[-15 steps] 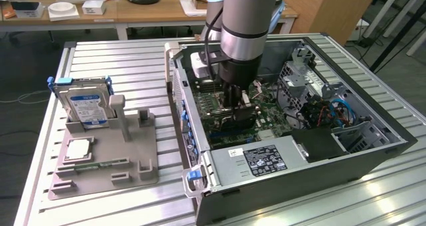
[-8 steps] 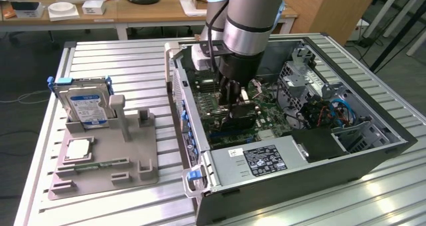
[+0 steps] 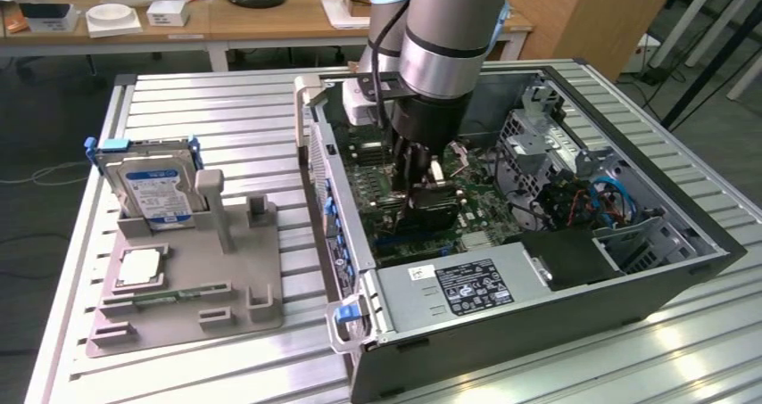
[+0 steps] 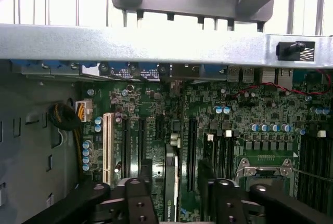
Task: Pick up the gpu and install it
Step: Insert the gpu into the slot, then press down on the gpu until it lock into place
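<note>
The open computer case (image 3: 666,270) lies on its side on the metal table. My gripper (image 3: 426,190) reaches down into it, over the green motherboard (image 3: 476,203). In the wrist view the gpu (image 4: 171,193) is seen edge-on as a thin dark card. It stands upright on the motherboard (image 4: 250,109) in line with the long black expansion slots (image 4: 191,146). My gripper (image 4: 175,177) is open. One black finger (image 4: 141,182) stands on each side of the card, with a gap between card and pads.
A grey fixture tray (image 3: 191,306) outside the case holds an upright silver hard drive (image 3: 149,190), a processor chip (image 3: 139,266) and a green memory stick (image 3: 178,293). In the case are the power supply (image 3: 470,284), drive cages (image 3: 559,145), a white slot (image 4: 108,141) and a processor socket (image 4: 265,168).
</note>
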Robot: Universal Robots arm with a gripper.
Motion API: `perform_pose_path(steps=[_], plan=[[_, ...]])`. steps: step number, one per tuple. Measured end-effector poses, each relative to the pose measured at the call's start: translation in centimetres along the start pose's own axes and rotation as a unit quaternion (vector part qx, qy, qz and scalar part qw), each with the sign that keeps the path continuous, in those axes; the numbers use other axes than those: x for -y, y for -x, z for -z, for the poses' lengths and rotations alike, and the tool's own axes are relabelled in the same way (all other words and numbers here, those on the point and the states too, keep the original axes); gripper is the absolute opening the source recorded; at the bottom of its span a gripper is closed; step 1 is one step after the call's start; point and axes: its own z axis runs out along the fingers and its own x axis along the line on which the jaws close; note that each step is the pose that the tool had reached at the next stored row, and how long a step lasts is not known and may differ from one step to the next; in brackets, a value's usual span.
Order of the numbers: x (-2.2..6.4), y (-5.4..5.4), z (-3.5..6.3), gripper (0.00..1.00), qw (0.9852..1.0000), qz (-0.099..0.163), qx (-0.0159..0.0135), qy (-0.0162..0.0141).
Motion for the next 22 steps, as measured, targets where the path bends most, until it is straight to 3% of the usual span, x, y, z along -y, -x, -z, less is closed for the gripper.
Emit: perform_pose_path(steps=[1, 4, 7, 11, 22], plan=[[0.0, 0.0, 0.0, 0.43, 1.0, 0.0, 0.0, 0.0], [0.0, 0.0, 0.0, 0.37, 1.0, 0.0, 0.0, 0.0], [0.0, 0.0, 0.0, 0.2, 1.0, 0.0, 0.0, 0.0], [0.0, 0.0, 0.0, 0.11, 1.0, 0.0, 0.0, 0.0], [0.0, 0.0, 0.0, 0.11, 1.0, 0.0, 0.0, 0.0]])
